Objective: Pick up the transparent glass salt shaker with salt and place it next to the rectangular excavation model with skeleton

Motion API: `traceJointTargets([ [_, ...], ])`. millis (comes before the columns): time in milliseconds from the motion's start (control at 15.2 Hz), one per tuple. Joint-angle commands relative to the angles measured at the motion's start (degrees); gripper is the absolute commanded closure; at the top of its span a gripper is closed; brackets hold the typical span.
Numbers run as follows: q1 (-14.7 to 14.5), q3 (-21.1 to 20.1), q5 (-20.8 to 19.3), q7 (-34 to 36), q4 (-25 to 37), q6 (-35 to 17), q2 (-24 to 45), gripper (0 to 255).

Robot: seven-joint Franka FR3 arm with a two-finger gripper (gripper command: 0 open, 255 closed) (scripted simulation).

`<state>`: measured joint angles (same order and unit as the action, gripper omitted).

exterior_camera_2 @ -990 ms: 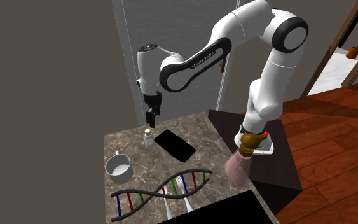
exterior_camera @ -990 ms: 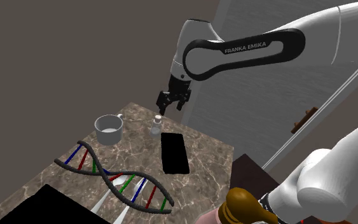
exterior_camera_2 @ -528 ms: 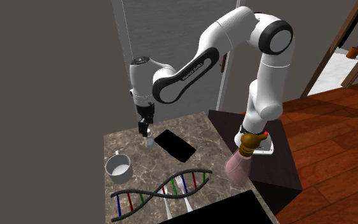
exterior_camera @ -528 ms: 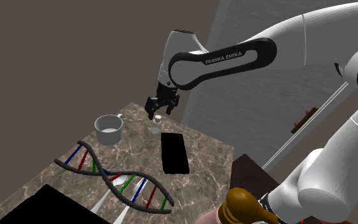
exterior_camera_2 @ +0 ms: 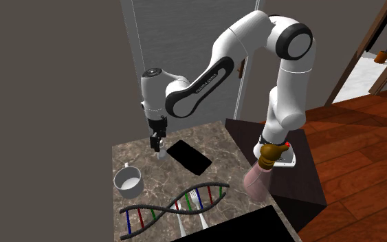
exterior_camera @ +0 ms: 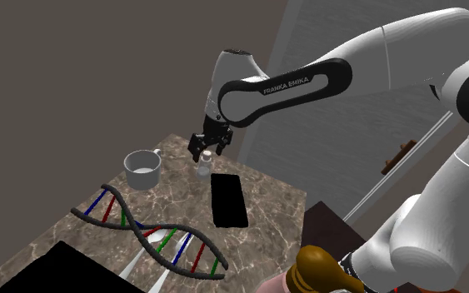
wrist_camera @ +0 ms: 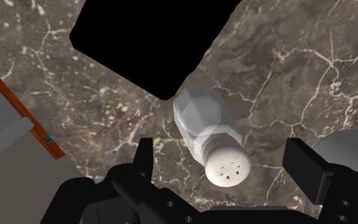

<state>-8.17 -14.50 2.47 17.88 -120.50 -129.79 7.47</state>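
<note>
A small clear salt shaker [exterior_camera: 204, 166] [exterior_camera_2: 161, 155] with a white perforated cap stands upright on the brown marble tabletop [exterior_camera: 274, 204]. A flat black rectangle [exterior_camera: 229, 200] [exterior_camera_2: 189, 157] [wrist_camera: 152, 41] lies right beside it. My gripper [exterior_camera: 205, 151] [exterior_camera_2: 155, 144] [wrist_camera: 225, 164] is open and hangs just over the shaker [wrist_camera: 210, 130]. One finger [wrist_camera: 144, 156] stands on each side of the cap, and neither touches it.
A grey mug [exterior_camera: 143, 169] [exterior_camera_2: 128, 181] [wrist_camera: 352, 153] stands close to the shaker. A DNA helix model [exterior_camera: 149, 231] [exterior_camera_2: 174, 205] and white forks [exterior_camera: 141, 260] lie nearer the front, by a black slab [exterior_camera: 66, 266]. A brown-topped bottle [exterior_camera_2: 264, 165] stands at the tabletop's edge by the stand.
The gripper has moved down and toward the shoulder view's left, from above the black rectangle's far end to just over the shaker's cap. The shaker has not moved.
</note>
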Motion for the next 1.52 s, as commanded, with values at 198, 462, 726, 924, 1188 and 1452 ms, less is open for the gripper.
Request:
traceJointTargets([
  [198,0.00,0.00,-0.01,0.01,0.01,-0.02,0.02,255],
  [462,-0.01,0.00,-0.01,0.01,0.02,-0.01,0.02,255],
  [726,-0.01,0.00,-0.01,0.01,0.00,-0.02,0.02,255],
  [924,0.05,-0.03,0.20,-0.07,0.65,1.41,-0.79,255],
  [1188,0.14,-0.05,0.54,-0.18,2.12,4.31,-2.25,255],
  [1452,0.22,-0.05,0.83,-0.25,3.78,7.23,-3.55,255],
])
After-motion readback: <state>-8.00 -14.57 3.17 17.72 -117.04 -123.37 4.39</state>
